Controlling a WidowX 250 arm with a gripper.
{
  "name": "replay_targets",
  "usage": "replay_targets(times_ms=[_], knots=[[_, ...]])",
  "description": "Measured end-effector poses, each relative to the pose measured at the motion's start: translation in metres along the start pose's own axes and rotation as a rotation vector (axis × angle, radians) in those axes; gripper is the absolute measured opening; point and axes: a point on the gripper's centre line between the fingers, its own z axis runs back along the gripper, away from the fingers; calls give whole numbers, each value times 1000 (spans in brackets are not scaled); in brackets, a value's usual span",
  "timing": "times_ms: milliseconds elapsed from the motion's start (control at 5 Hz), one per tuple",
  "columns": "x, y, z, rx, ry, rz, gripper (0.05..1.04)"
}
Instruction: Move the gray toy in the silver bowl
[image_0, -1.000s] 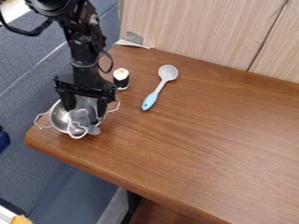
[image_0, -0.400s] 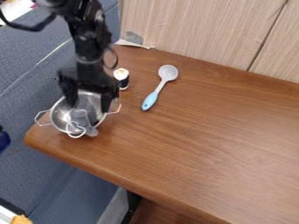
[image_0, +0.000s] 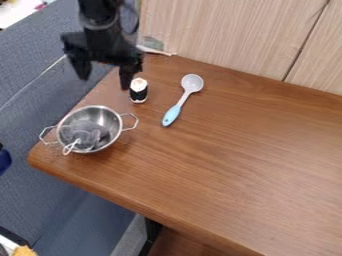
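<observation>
High at the upper left, my gripper (image_0: 104, 80) stands open with nothing between its fingers, above and behind the bowl. The silver bowl (image_0: 109, 120) with two wire handles sits at the table's left corner. Inside it lies the gray toy (image_0: 85, 134), with a pale loop hanging over the bowl's near rim.
A small black-and-white sushi-like toy (image_0: 138, 91) stands close to the gripper's right finger. To its right lies a spoon (image_0: 172, 115) with a light blue handle. A wood-grain panel (image_0: 227, 35) borders the table (image_0: 240, 150) at the back.
My gripper has risen up and back, away from the bowl. The gray toy has settled lower in the bowl, its loop shifted left.
</observation>
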Motion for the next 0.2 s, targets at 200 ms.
replay_targets(times_ms=[200], knots=[[0, -2, 7, -28, -40, 8, 1000]])
